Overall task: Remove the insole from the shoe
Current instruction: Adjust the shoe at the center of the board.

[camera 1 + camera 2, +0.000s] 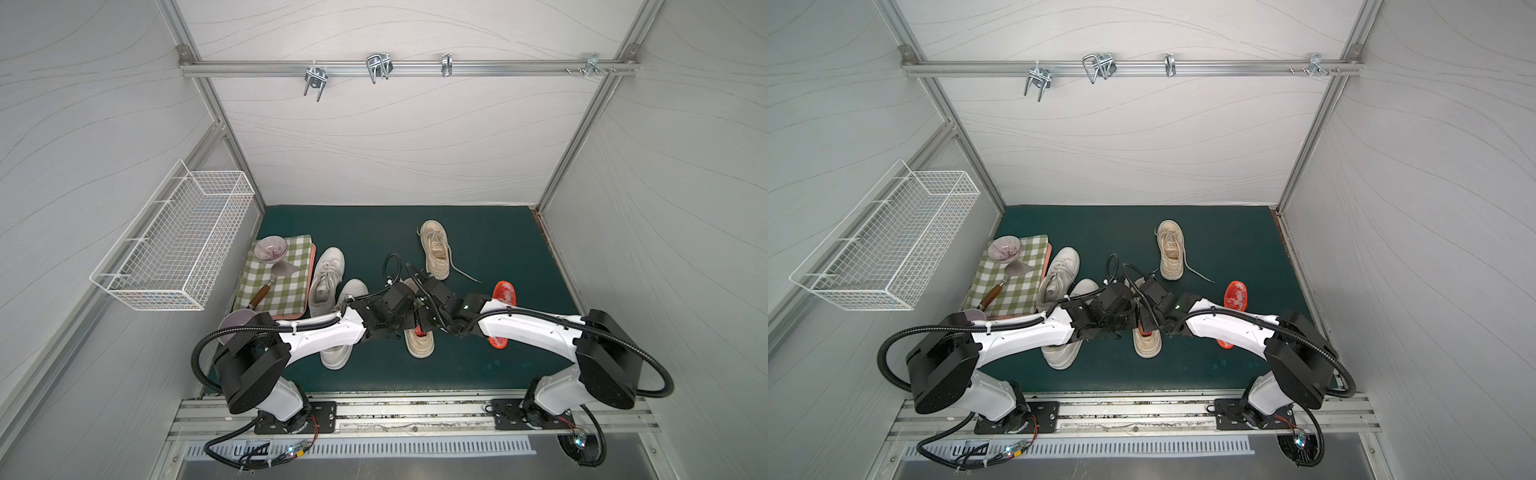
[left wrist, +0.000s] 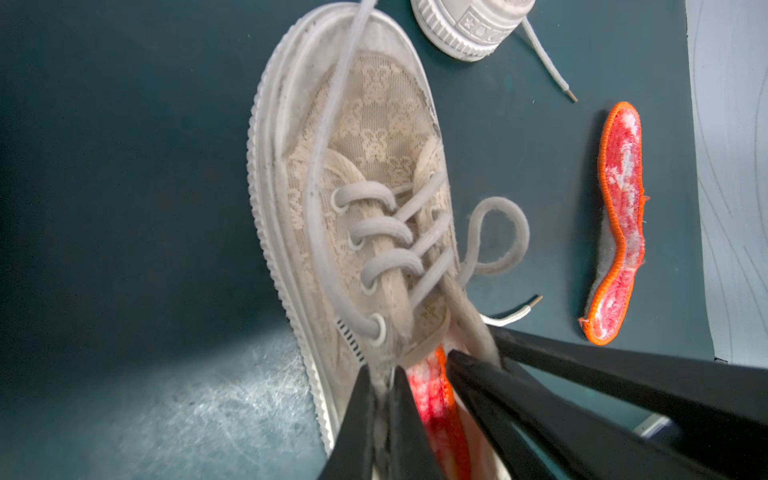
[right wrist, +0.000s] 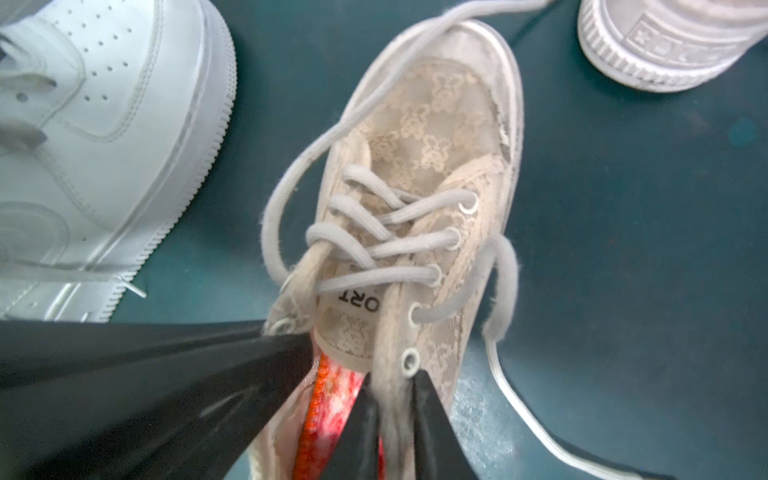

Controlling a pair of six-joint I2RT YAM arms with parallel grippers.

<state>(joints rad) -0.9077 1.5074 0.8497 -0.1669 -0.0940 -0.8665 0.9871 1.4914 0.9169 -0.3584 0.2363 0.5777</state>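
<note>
Over shoe [image 1: 420, 347], top views: both wrists meet and hide its middle. Only the heel end shows, on the mat [image 1: 498, 237].
Insole [image 1: 419, 331]: red, seen in the shoe's opening between the wrists. The insole [image 1: 1145, 331] shows likewise in both top views.
Left gripper [image 1: 409, 323]: at the shoe's opening; its jaws cannot be made out from above.
Right gripper [image 1: 429, 322]: opposite, across the opening; its jaws are likewise hidden.
Loose insole [image 1: 505, 293]: orange-edged, on the mat near the shoe, on the right arm's side and partly under that arm.
Other shoe [image 1: 434, 249]: beige, beyond the shoe's toe, apart from it.
White shoes [image 1: 328, 274]: a pair beside the shoe on the left arm's side.
Cloth [image 1: 276, 282]: checked, past the white shoes from the shoe.

Left wrist, left gripper [image 2: 380, 395]: closed tight, pinching the collar edge of the shoe [image 2: 365, 166] on one side.
Right gripper [image 2: 494, 353]: reaches in from the opposite side, its tips on the other collar edge.
Insole [image 2: 434, 411]: inside the shoe, its heel part showing between the two grips.
Loose insole [image 2: 619, 216]: well apart from the shoe, lying buckled.

Right wrist, right gripper [image 3: 395, 399]: nearly closed, nipping the collar edge of the shoe [image 3: 424, 145] just behind the last eyelet.
Left gripper [image 3: 297, 343]: its tips are on the opposite edge.
Insole [image 3: 328, 395]: within the shoe, orange border showing.
</note>
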